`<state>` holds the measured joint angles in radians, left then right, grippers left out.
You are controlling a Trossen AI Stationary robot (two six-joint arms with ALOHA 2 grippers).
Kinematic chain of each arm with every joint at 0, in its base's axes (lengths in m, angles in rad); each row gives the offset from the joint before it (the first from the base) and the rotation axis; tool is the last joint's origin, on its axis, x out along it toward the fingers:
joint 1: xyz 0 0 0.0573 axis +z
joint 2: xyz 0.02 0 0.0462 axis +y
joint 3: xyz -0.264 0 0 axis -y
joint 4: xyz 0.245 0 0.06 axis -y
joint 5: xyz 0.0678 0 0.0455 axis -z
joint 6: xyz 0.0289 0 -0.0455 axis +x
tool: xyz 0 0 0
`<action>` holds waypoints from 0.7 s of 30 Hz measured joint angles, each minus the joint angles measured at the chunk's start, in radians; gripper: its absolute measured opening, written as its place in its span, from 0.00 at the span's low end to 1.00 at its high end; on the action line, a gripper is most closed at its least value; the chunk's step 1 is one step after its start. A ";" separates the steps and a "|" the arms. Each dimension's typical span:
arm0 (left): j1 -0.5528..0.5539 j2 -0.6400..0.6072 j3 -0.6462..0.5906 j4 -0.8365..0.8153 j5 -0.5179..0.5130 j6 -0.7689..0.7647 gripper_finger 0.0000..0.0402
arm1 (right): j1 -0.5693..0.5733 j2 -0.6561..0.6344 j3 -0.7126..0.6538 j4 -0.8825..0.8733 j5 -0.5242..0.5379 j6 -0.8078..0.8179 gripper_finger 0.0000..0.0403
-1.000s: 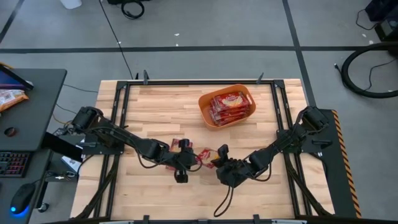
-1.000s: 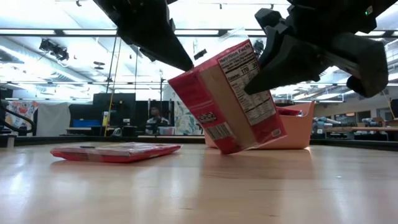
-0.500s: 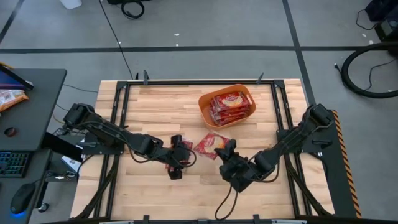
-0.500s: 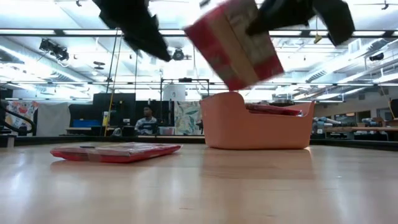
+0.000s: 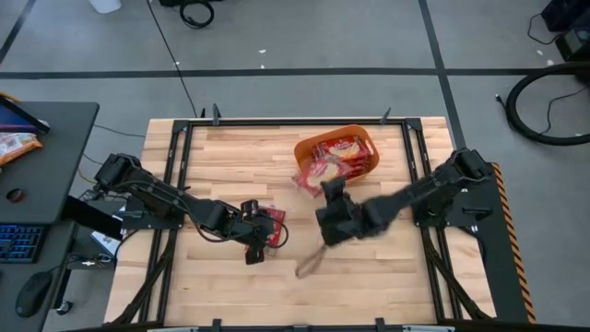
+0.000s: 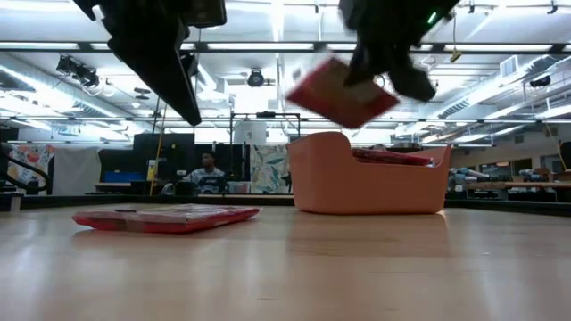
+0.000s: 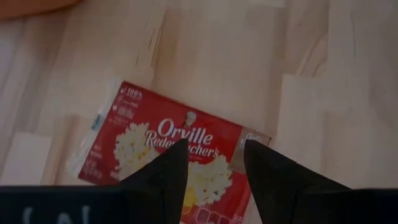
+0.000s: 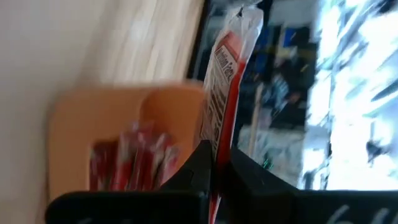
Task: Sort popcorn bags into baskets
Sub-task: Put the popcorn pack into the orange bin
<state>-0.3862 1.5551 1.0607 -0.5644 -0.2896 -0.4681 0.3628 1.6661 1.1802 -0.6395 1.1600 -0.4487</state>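
Observation:
My right gripper (image 5: 324, 191) is shut on one red popcorn bag (image 5: 307, 175) and holds it in the air beside the near left rim of the orange basket (image 5: 336, 157). Several more bags (image 8: 134, 155) lie inside the basket. Another popcorn bag (image 7: 161, 152) lies flat on the table, picture side up. My left gripper (image 7: 214, 146) hovers open above that bag's near end and stays clear of it in the low view (image 6: 183, 98). My right gripper pinches one end of the popcorn bag (image 8: 216, 140) between its two fingers (image 8: 199, 163). The bag shows edge-on and runs out ahead of the fingers to its sealed free end (image 8: 247, 15). It is lifted clear and tilted (image 6: 339, 89), above the height of the basket's rim.
The basket (image 6: 370, 174) stands at the far middle right of the wooden table. Black frame rails (image 5: 175, 175) run along the table's left and right sides. Bare wood (image 5: 369, 277) lies near the front edge. A person (image 6: 208, 169) sits in the room beyond.
The bag stood tilted between both grippers. My left gripper has let go of it and drawn back toward the table's left, above the lying bag. My right gripper has lifted the bag clear and carried it up and toward the far edge, to the basket.

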 joint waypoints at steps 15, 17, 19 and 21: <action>-0.007 0.000 0.000 -0.035 0.025 -0.045 0.40 | -0.459 0.000 -0.079 -0.038 -0.278 0.027 0.07; -0.016 0.000 0.000 -0.032 0.025 -0.047 0.41 | -0.490 0.000 -0.084 -0.034 -0.317 0.033 0.09; -0.025 0.002 0.000 -0.024 0.025 -0.047 0.41 | -0.511 0.000 -0.085 -0.034 -0.354 0.046 0.13; -0.034 0.003 0.000 -0.022 0.024 -0.054 0.41 | -0.519 0.000 -0.086 -0.035 -0.369 0.054 0.19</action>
<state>-0.4201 1.5578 1.0607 -0.5865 -0.2657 -0.5222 -0.1563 1.6661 1.0946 -0.6747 0.7914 -0.3949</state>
